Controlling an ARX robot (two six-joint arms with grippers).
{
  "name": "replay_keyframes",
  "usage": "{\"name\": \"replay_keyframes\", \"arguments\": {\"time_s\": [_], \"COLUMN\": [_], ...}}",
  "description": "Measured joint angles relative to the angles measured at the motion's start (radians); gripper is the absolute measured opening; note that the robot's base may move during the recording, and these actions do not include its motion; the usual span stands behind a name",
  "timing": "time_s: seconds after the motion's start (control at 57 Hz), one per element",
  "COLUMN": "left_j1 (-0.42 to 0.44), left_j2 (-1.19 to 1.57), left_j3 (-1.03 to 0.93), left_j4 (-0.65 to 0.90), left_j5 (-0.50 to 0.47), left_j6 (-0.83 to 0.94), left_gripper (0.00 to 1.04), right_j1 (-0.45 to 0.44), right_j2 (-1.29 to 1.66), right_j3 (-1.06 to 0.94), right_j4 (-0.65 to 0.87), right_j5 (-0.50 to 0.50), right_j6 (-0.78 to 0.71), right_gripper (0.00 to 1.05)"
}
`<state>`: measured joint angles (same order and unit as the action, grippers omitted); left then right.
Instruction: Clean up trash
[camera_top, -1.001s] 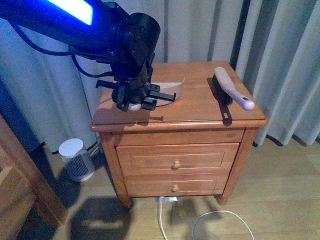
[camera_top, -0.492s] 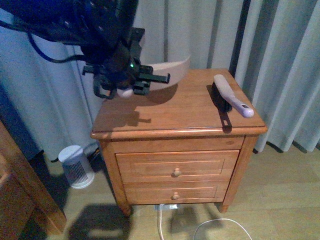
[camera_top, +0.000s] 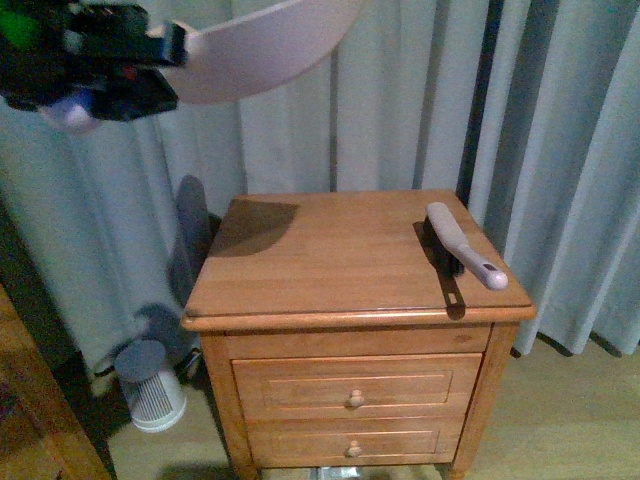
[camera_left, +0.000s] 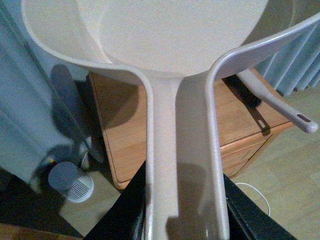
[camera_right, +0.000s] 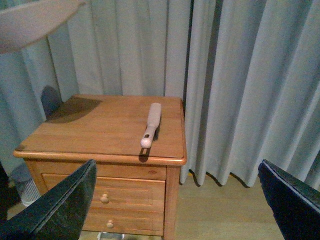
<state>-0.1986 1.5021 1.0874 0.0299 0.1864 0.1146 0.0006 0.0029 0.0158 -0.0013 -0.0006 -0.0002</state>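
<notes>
Dustpan (camera_top: 260, 45) is held high above the bench (camera_top: 330, 260), up at the top left of the front view, well clear of the wood. Left arm (camera_top: 90, 65) is blurred there. In the left wrist view the pan's handle (camera_left: 175, 190) is seen clamped between the left jaws, so they are closed on it. The pan's inside (camera_left: 170, 40) is seen as a plain pale surface. Trash is not made out in any view; whether it lies in the pan cannot be told. The pan's shadow is cast on the bench's rear left corner. Brush (camera_top: 462, 245) is laid flat near the bench's right edge, at a slant, with its handle end toward the front right corner. It is also seen in the right wrist view (camera_right: 151, 124) and in the left wrist view (camera_left: 280, 105). Right jaws are spread wide with nothing between them and are kept well back from the bench. Two drawers (camera_top: 355, 399) are shown shut. Curtain (camera_top: 560, 120) is hung behind the bench. A small white round unit (camera_top: 150, 385) is stood on the floor just beside the bench's left leg.
</notes>
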Motion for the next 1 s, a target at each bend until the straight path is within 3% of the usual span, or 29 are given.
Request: {"name": "replay_keyframes", "arguments": {"time_s": [0.369,0.667,0.79,1.001], "left_j1": [0.046,0.115,0.053,-0.207], "left_j2": [-0.527,-0.879,-0.999,-1.061], "left_j3": [-0.262,-0.357,-0.384,-0.454], "left_j4": [-0.12,-0.27,-0.33,-0.315], "left_j5": [0.139,0.118,0.03,-0.198], "left_j6": [0.001,-0.011,-0.011,-0.032], "left_gripper": [0.28,0.28,0.28,0.28], "right_j1": [0.0,0.0,0.0,0.0], "right_j2": [0.0,0.0,0.0,0.0], "right_j3": [0.0,0.0,0.0,0.0], "right_j4": [0.0,0.0,0.0,0.0], "right_j5": [0.0,0.0,0.0,0.0], "right_j6": [0.0,0.0,0.0,0.0], "right_gripper": [0.98,0.98,0.98,0.98]}}
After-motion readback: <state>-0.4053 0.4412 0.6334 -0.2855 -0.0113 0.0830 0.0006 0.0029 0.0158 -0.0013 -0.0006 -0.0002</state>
